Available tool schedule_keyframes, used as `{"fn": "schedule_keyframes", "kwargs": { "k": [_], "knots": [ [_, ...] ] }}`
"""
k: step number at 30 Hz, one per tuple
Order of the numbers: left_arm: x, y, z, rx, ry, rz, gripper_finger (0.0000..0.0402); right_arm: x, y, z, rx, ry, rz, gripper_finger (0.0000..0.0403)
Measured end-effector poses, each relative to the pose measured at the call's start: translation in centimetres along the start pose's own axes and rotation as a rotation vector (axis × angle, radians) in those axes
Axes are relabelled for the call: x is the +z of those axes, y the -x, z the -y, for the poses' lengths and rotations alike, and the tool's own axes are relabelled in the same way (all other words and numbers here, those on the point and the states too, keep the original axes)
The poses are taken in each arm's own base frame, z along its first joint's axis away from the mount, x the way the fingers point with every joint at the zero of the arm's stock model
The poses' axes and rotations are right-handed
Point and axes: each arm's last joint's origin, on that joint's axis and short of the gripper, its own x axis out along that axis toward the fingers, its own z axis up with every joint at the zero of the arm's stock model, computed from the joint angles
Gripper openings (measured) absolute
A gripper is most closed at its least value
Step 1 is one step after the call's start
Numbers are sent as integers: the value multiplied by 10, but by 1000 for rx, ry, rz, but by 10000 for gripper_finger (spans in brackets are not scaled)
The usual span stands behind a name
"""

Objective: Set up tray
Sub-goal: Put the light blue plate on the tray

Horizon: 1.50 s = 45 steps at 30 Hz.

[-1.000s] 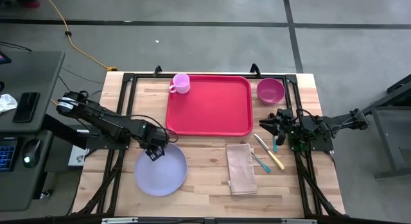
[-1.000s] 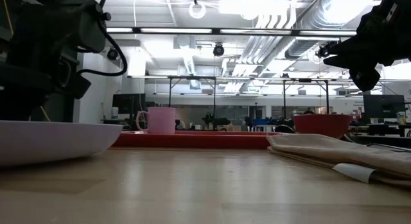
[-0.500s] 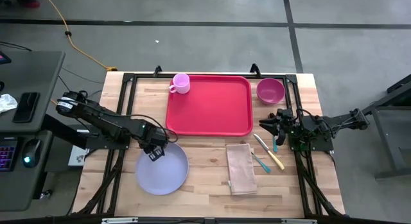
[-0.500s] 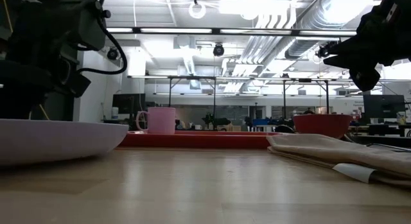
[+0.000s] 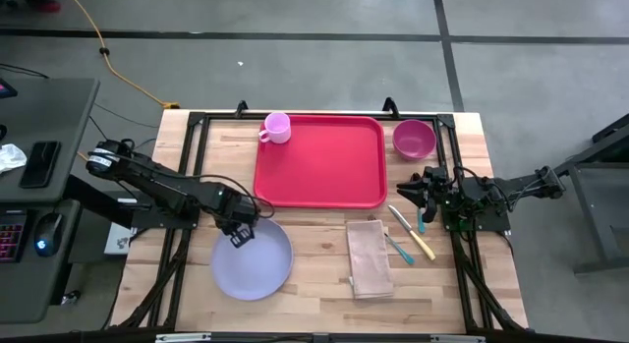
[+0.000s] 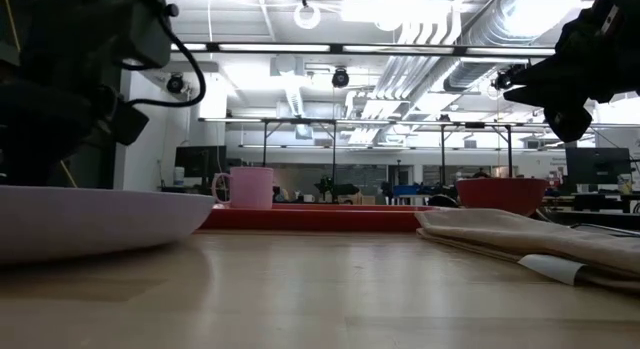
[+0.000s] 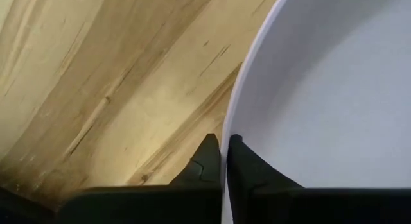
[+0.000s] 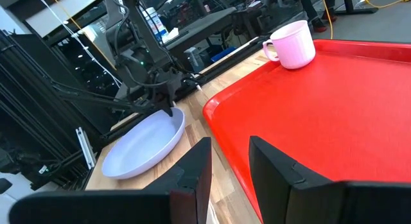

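Observation:
A round lavender plate point(image 5: 253, 261) lies on the wooden table at the near left, in front of the red tray point(image 5: 319, 161). My left gripper point(image 5: 239, 232) stands at the plate's far-left rim, pointing down, shut on it. A pink mug point(image 5: 276, 128) stands on the tray's far-left corner. My right gripper point(image 5: 405, 191) hovers open and level just off the tray's near-right corner, touching nothing. In the right wrist view the plate point(image 8: 141, 146) and the left gripper point(image 8: 168, 108) show beyond the tray point(image 8: 321, 95). My left gripper pinches the plate's rim point(image 7: 232, 115) at its far-left part, one finger point(image 7: 207, 161) outside the rim and the other point(image 7: 247, 165) inside the plate. The fingers come from above, pointing down. The plate point(image 6: 100, 221) still seems to sit on the table.
A dark pink bowl point(image 5: 414, 139) stands on the table right of the tray. A beige folded napkin point(image 5: 368, 257) lies near the front, with cutlery point(image 5: 411, 235) beside it on the right. Black frame rails run along the table's edges.
My left gripper has shut on the plate's rim without leaving its place. The plate has slid a little toward the table's right edge.

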Motion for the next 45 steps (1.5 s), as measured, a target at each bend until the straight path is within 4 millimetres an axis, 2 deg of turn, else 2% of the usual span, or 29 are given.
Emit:
{"fn": "schedule_keyframes", "kwargs": {
  "k": [6, 17, 24, 34, 40, 45],
  "knots": [
    [0, 2, 2, -38, 15, -39, 12, 0, 0, 0, 1, 0, 0, 83],
    [-3, 9, 5, -107, 42, -111, 12, 0, 0, 0, 0, 1, -1, 83],
    [1, 43, 14, -101, 50, -112, 12, 0, 0, 0, 0, 9, -1, 83],
    [8, 97, 32, -200, 75, -65, 12, 0, 0, 0, 0, 13, -1, 83],
    [10, 121, 37, -252, 118, -46, 12, 0, 0, 0, 0, 13, -2, 83],
    [11, 132, 40, -289, 149, -35, 12, 0, 0, 0, 0, 13, -1, 83]
  ]
}}
